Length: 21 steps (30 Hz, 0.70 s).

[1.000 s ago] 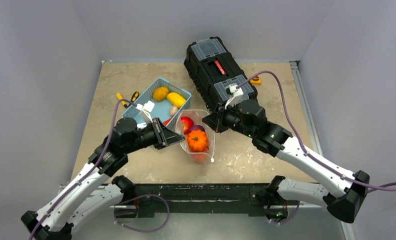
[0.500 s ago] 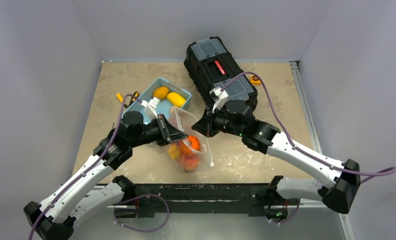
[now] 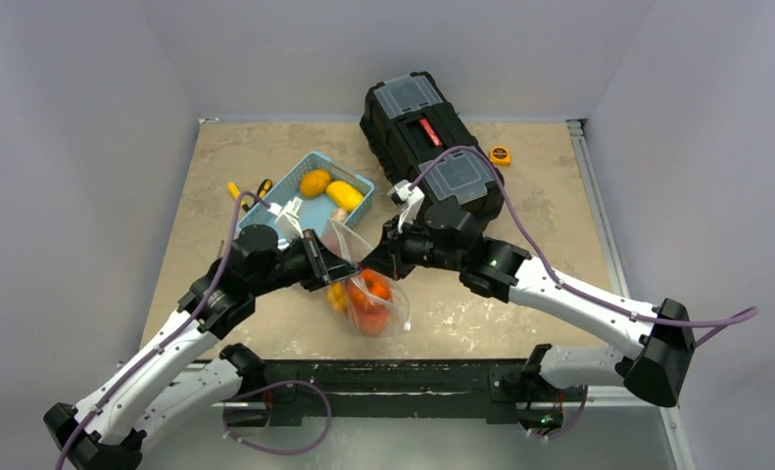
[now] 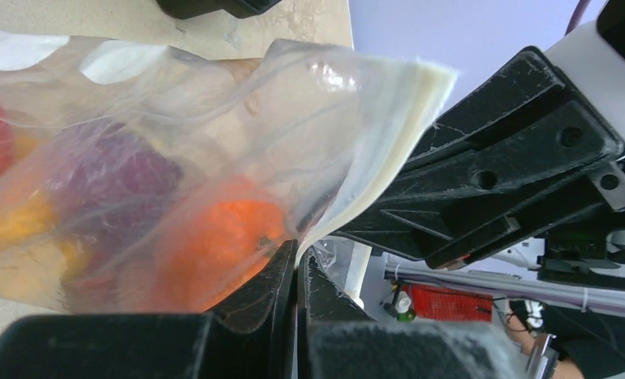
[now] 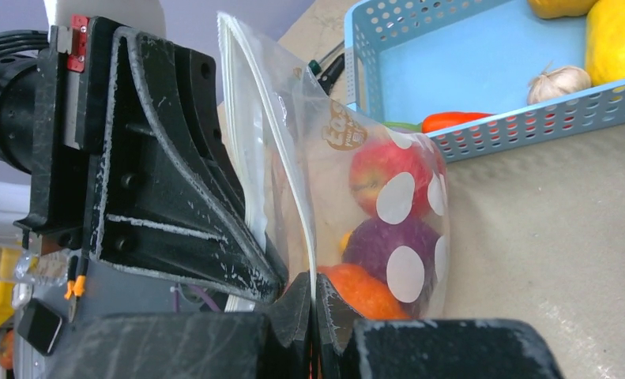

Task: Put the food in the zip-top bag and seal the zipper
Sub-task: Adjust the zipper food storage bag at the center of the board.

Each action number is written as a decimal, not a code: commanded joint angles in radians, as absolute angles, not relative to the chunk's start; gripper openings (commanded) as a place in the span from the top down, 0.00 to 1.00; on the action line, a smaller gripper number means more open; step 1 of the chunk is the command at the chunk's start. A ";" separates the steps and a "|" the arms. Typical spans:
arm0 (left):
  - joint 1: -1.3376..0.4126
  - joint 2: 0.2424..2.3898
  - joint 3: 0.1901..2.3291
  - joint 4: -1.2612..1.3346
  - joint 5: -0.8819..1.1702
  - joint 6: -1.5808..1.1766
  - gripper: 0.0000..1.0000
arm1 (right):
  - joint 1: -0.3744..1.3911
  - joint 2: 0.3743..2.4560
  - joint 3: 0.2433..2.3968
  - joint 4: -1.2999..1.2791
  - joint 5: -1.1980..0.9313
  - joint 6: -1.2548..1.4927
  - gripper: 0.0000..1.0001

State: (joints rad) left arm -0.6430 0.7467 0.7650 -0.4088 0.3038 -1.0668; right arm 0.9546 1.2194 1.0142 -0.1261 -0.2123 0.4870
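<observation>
1. L jaws: closed, pinching the zip-top bag (image 3: 368,294) film right at its mouth edge. R jaws: closed too, pinching the same bag from the opposite side. The two sets sit almost tip to tip, bag hanging btwn them over the surface (image 3: 559,176), toward the near edge; can't tell if its bottom rests down
2. Done: several food pcs are inside, namely red apple (image 5: 370,178), purple pc (image 5: 376,245), orange pc (image 4: 222,237), plus sth yellow low in the bag
3. Left, as I judge it: blue basket (image 3: 277,188) has more in it, i.e. yellow pc (image 3: 345,194), orange-yellow pc (image 3: 314,182), garlic bulb (image 5: 558,79), red-orange pepper (image 5: 451,121). If those count, loading is only partway. Zipper (image 4: 388,140) prob not pressed shut along its length; can't confirm
4. View diffs: top cam gives layout (basket behind bag, black toolbox (image 3: 427,127) at rear) but wrists hide the pinch points. L wrist cam shows the zipper strip edge-on, layers lying close by the pinch. R wrist cam shows the bag's white dots, garlic & pepper
</observation>
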 commanded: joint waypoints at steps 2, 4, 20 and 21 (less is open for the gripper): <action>-0.647 0.666 0.713 -0.380 0.217 -1.158 1.00 | 0.977 1.193 1.003 -0.049 -0.269 0.413 0.92; -0.646 0.653 0.699 -0.375 0.208 -1.177 1.00 | 0.998 1.181 0.989 -0.050 -0.269 0.385 0.79; -0.646 0.669 0.749 -0.386 0.216 -1.190 1.00 | 1.217 1.134 1.028 -0.200 0.135 0.215 0.24; -0.646 0.668 0.755 -0.387 0.220 -1.195 1.00 | 1.233 1.148 1.039 -0.214 0.176 0.207 0.22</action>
State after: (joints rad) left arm -0.6430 0.6804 0.7048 -0.4126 0.2306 -1.1675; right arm 1.1893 1.1133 0.9806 -0.1493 -0.0422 0.2749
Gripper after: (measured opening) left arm 0.007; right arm 0.750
